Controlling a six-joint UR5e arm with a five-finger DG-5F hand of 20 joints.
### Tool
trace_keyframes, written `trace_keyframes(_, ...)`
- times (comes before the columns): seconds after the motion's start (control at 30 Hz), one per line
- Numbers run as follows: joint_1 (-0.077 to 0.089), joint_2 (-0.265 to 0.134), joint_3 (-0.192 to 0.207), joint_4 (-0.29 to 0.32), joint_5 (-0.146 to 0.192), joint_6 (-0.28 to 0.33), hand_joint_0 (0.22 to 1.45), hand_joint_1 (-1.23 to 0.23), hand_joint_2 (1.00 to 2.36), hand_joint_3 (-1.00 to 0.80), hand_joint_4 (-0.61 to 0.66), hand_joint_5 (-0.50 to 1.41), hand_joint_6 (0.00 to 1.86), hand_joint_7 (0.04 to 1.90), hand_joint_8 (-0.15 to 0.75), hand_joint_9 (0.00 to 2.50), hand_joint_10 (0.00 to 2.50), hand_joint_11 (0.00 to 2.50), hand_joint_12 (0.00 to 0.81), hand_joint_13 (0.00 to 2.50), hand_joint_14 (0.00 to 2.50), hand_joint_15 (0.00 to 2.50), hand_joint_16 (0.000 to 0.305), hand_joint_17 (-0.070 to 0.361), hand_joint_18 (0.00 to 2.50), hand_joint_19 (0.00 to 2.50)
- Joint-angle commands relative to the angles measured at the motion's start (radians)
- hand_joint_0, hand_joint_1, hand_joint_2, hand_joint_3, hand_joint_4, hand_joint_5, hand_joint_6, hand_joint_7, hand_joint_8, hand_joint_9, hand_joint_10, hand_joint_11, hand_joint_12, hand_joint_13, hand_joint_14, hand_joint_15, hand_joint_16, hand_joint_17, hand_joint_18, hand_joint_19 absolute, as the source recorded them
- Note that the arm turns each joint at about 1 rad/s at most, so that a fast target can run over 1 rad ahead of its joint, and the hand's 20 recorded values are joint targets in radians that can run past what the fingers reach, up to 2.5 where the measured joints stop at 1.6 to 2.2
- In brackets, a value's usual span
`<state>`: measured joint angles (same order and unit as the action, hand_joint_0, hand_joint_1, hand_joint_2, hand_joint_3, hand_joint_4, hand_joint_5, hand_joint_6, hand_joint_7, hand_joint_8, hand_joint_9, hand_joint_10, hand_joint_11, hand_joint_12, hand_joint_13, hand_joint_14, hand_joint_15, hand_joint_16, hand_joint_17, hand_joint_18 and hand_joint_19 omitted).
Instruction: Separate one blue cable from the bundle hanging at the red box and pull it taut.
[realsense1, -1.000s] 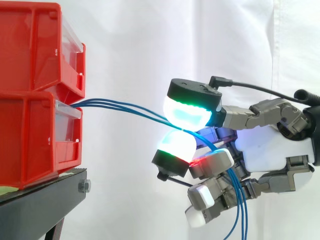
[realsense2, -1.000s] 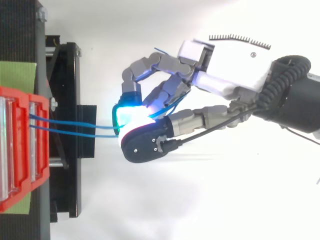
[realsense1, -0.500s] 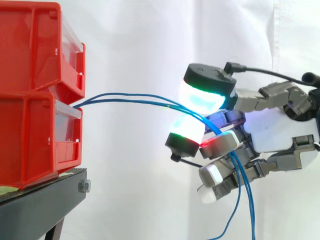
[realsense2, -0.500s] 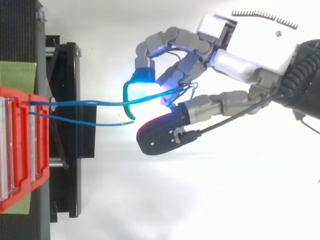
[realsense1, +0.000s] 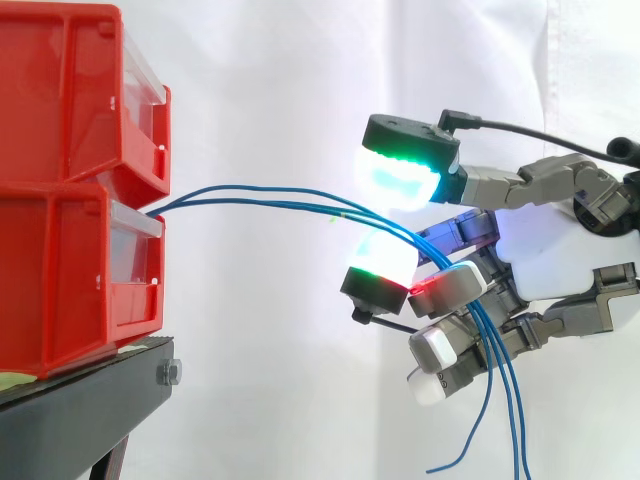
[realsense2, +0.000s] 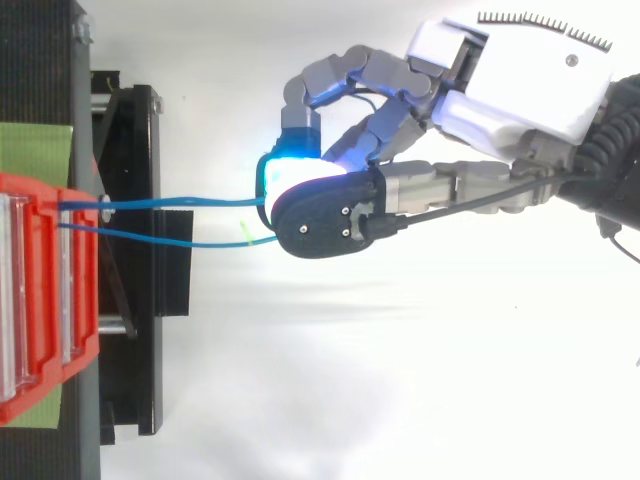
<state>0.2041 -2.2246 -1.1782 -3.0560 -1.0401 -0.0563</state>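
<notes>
- Big stuff first: the red bins (realsense1: 70, 190) sit stacked on the black stand (realsense1: 90, 390) at the left, with the white curtain (realsense1: 280, 80) behind everything
- The hand (realsense1: 560, 270) hangs well out to the right of the bins, level with the gap between them, palm towards them and fingers curled
- The blue cables (realsense2: 180, 202) come out where the two bins meet, bow up and across in a loose arc, run into the hand, then their free ends dangle below the fingers. So they're slack, nowhere near taut
- You've got several strands in there, not one. They pass between the upper pad (realsense1: 400, 180) and lower pad (realsense1: 382, 262) and drape over the curled fingers behind. The side view shows a gap between those two pads, so I'd call it a loose hook rather than a firm pinch
- What could bite you: pull back like this and the whole bundle probably comes along, so nothing gets separated
- With the pads apart, strands could just slide through and drop out
- Clamp and yank too hard and you may shift the bins
- The dangling ends could snag the lower fingers
</notes>
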Motion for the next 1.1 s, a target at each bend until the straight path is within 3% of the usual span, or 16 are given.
trace_keyframes(0.0, 0.0, 0.0, 0.0, -0.001, 0.0, 0.0, 0.62, -0.6, 1.0, -0.5, 0.12, -0.16, 0.87, 1.26, 0.249, 1.23, 0.0, 1.45, 0.351, 0.92, 0.02, 0.88, 0.042, 0.094, 0.68, 0.58)
trace_keyframes(0.2, 0.001, 0.0, 0.0, -0.001, 0.0, 0.0, 0.65, -0.75, 1.01, -0.33, 0.14, -0.17, 0.9, 1.26, 0.248, 1.23, 0.0, 1.46, 0.354, 0.92, 0.02, 0.88, 0.042, 0.094, 0.69, 0.57)
trace_keyframes(0.4, 0.005, 0.0, 0.0, -0.001, 0.002, 0.0, 0.66, -0.78, 1.01, -0.32, 0.1, -0.17, 0.91, 1.22, 0.244, 1.21, 0.0, 1.45, 0.352, 0.92, 0.02, 0.88, 0.042, 0.094, 0.69, 0.57)
trace_keyframes(0.67, 0.006, 0.0, 0.0, -0.001, 0.002, 0.0, 0.73, -0.84, 1.0, -0.5, 0.07, -0.18, 0.92, 1.11, 0.24, 1.2, 0.0, 1.44, 0.344, 0.93, 0.02, 0.87, 0.041, 0.092, 0.71, 0.56)
trace_keyframes(1.07, 0.008, 0.0, 0.0, -0.001, 0.005, 0.0, 0.71, -0.88, 1.0, -0.5, 0.09, -0.17, 0.91, 1.15, 0.237, 1.22, 0.0, 1.46, 0.338, 0.94, 0.02, 0.88, 0.04, 0.091, 0.72, 0.55)
